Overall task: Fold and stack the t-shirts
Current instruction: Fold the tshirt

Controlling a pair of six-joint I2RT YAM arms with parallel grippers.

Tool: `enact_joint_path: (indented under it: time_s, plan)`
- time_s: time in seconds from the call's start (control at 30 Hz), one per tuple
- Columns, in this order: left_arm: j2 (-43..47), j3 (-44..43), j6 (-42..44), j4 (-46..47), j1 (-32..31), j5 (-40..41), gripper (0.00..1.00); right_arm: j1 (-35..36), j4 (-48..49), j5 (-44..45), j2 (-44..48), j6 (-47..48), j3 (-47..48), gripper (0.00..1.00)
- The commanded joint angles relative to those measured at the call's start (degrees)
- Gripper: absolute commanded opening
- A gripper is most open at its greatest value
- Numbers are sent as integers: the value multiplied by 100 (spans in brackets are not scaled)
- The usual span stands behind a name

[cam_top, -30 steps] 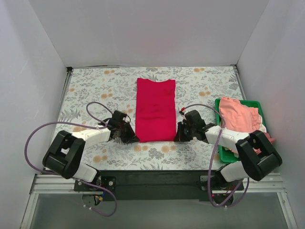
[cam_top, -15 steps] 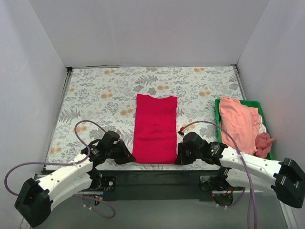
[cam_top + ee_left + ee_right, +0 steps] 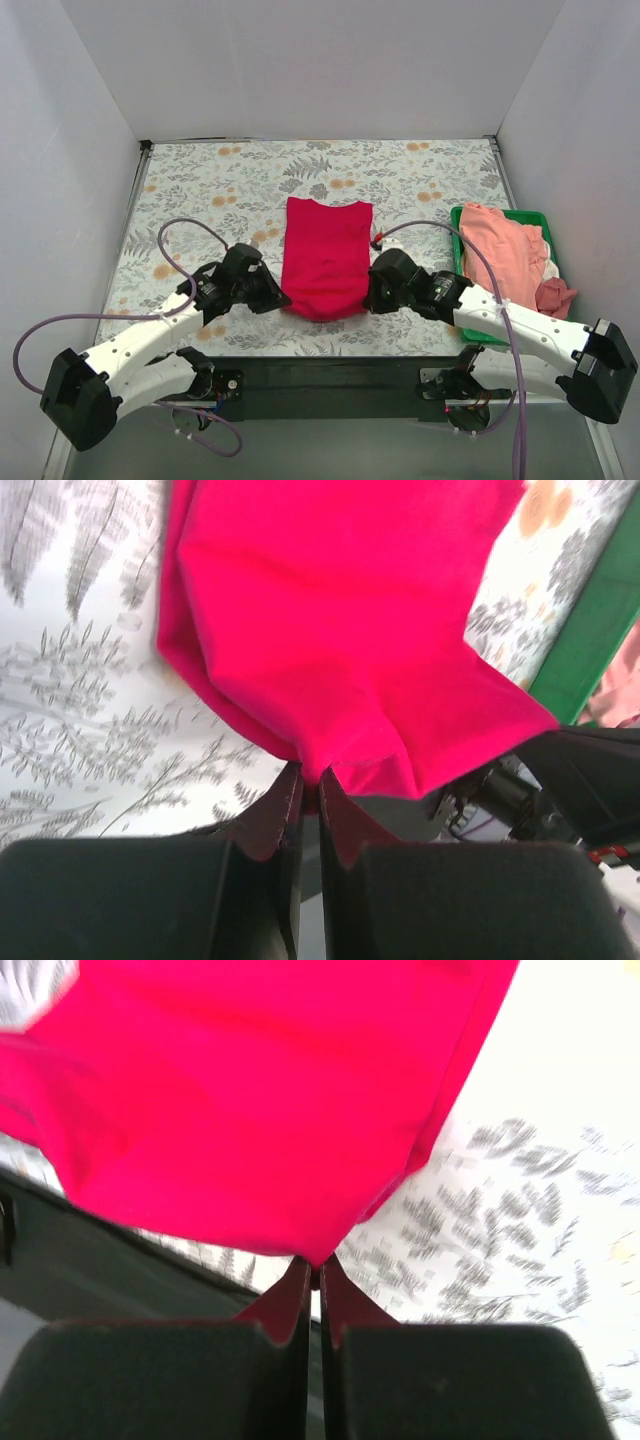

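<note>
Red shirt (image 3: 325, 255) sags between the arms. Left gripper (image 3: 284, 298) is clamped on its 7 o'clock corner, right gripper (image 3: 367, 299) on 5 o'clock.

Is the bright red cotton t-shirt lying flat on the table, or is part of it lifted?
Partly lifted: left fingers and right fingers each pinch a near corner of the bright red cotton t-shirt, holding that edge up.

We saw white arms (image 3: 140, 345) with black joints, lilac cables (image 3: 175, 232) looping off. The left gripper (image 3: 310, 780) and right gripper (image 3: 312, 1265) were black — blunt, wedge-tipped.
</note>
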State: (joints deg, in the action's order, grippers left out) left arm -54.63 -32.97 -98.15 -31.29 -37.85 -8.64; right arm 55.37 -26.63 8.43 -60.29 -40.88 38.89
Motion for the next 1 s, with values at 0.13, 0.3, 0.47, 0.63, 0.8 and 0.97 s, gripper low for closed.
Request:
enact_joint_path:
  time_s: [0.13, 0.3, 0.47, 0.63, 0.8, 0.97]
  plan:
    - [-837, -1569, 472, 255, 32, 1320, 0, -808, 184, 731, -368, 958, 1181, 1]
    - [-1786, -2388, 718, 246, 374, 1585, 0, -1485, 474, 222, -755, 1600, 1700, 1]
    - [-2481, -3057, 920, 342, 778, 1532, 0, -1968, 624, -227, -1467, 1812, 2271, 1]
    - [-3183, -3672, 1157, 589, 1007, 1532, 0, -2329, 791, -385, -2073, 1996, 2859, 1]
    - [-3904, -4243, 1456, 615, 1191, 1419, 0, -2707, 861, -605, -2601, 1979, 3203, 1]
    - [-4625, -4762, 1448, 580, 1376, 1461, 0, -2979, 1028, -799, -3304, 2049, 3589, 1]
